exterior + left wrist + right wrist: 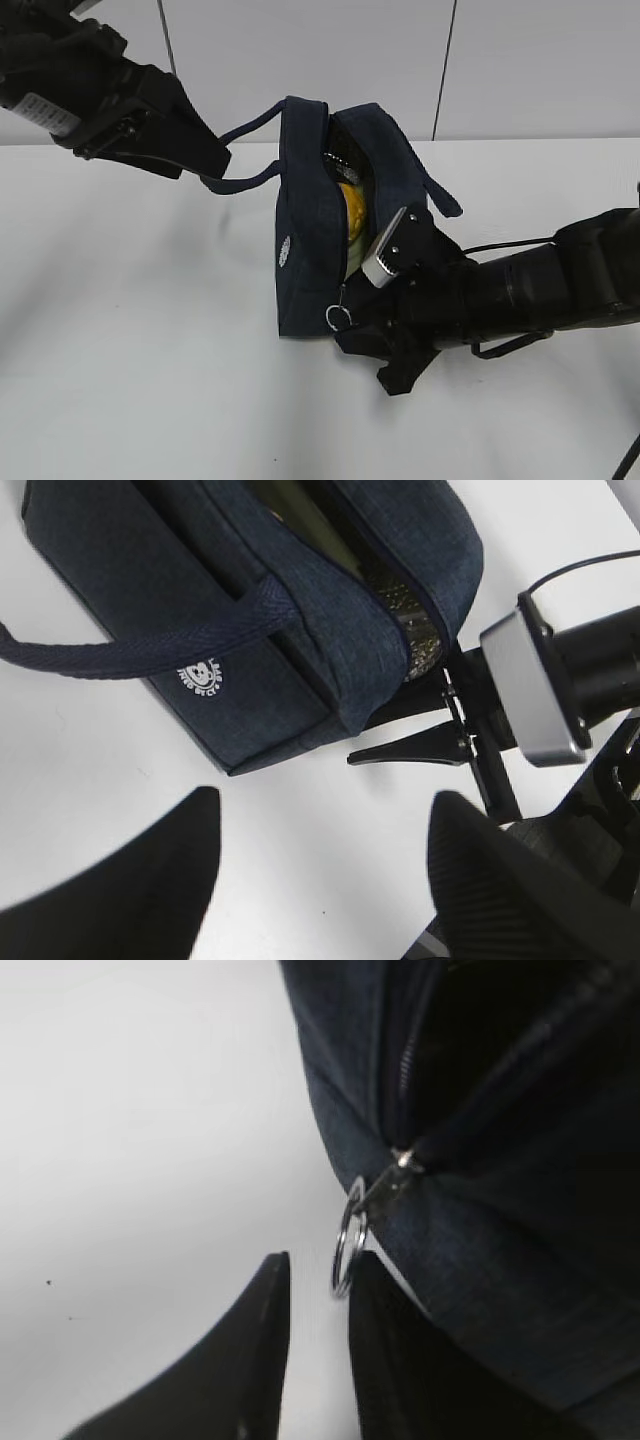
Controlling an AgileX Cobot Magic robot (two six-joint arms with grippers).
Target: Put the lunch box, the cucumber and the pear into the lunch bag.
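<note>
The navy lunch bag [310,230] stands on the white table with its top zipper open. Inside it shows the yellow pear [351,208], with a pale green edge below it, probably the lunch box [355,246]. A dark green strip in the opening in the left wrist view may be the cucumber [300,515]. My right gripper [318,1260] sits at the bag's near end, its jaws a narrow gap apart, with the metal ring pull [347,1245] at the fingertips and not clamped. My left gripper [325,800] is wide open and empty, next to the bag's loop handle [130,655].
The bag's white logo [200,675] faces the left wrist camera and silver foil lining [415,630] shows at the zipper edge. A second handle [440,195] hangs on the bag's far side. Bare white table [130,330] lies left of the bag.
</note>
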